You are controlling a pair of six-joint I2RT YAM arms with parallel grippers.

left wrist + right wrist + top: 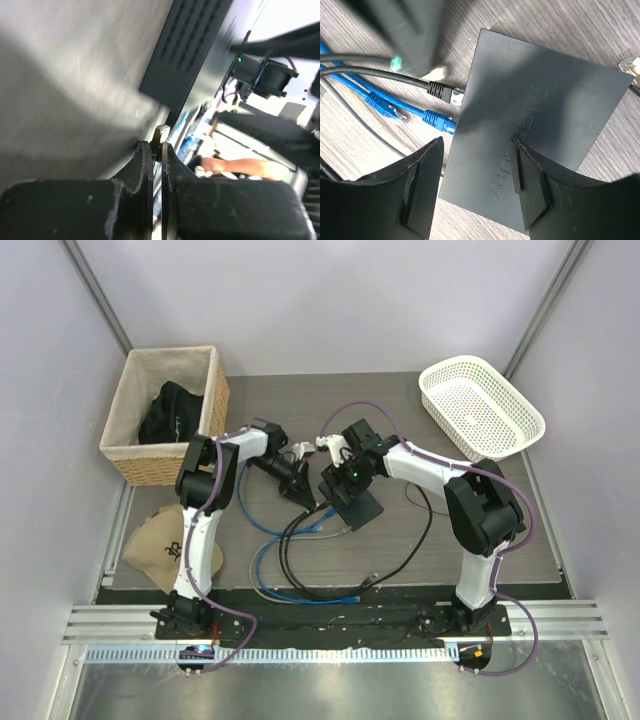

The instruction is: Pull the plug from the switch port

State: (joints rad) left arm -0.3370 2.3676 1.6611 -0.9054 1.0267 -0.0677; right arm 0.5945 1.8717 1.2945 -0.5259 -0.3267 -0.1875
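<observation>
Left gripper [156,145] was pinched shut on a small pale plug [161,133], held just off the port edge [461,107] of the switch [540,100] and apart from it. Black plug [440,90] and blue plug [436,120] sat in that edge, long axes square to it, so any pull would likely run straight out toward the left arm, the nearer one. Right gripper [475,142] stood open astride the switch, one finger past the port edge, one over the top

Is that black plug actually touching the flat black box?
Touching. The right wrist view shows the black plug with its tip meeting the edge of the box, no gap between them.
</observation>
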